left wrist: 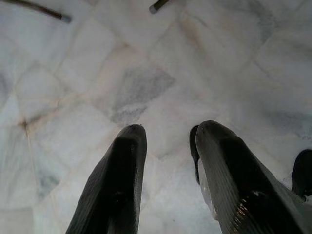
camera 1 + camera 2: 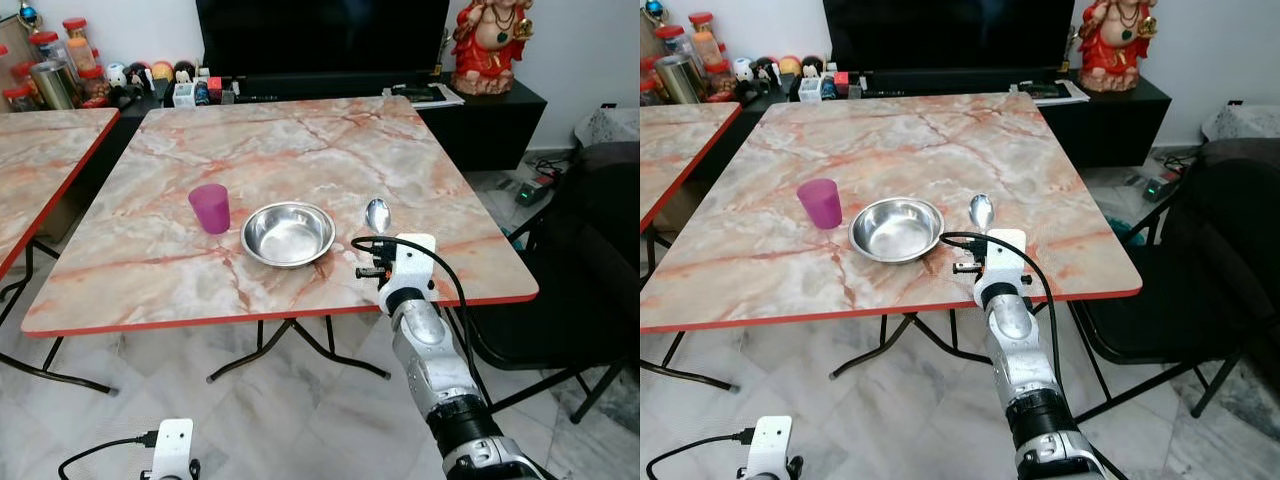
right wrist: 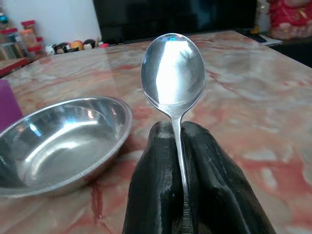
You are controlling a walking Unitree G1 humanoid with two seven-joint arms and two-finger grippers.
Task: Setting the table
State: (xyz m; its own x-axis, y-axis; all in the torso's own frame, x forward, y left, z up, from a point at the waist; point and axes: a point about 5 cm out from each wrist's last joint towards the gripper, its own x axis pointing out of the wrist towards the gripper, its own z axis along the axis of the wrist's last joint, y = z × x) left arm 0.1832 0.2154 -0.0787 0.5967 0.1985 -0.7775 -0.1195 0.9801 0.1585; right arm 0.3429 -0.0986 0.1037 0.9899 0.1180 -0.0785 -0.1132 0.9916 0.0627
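On the marble surface [image 2: 300,150]: steel bowl [image 2: 288,234], purple cup [image 2: 210,208] beside it. Just right of bowl, spoon [image 3: 173,73] pinched between right fingers [image 3: 151,195]. Left fingers [image 1: 117,180] apart, holding nothing, above floor [image 1: 146,73].

A square table [image 2: 300,150] with a pink marble-patterned top and a red rim stands on a pale tiled floor [image 2: 300,410]. A purple cup [image 2: 209,208] stands upright near the table's middle. Just beside it, toward the right edge, sits an empty steel bowl [image 2: 288,233], closer to the near edge.
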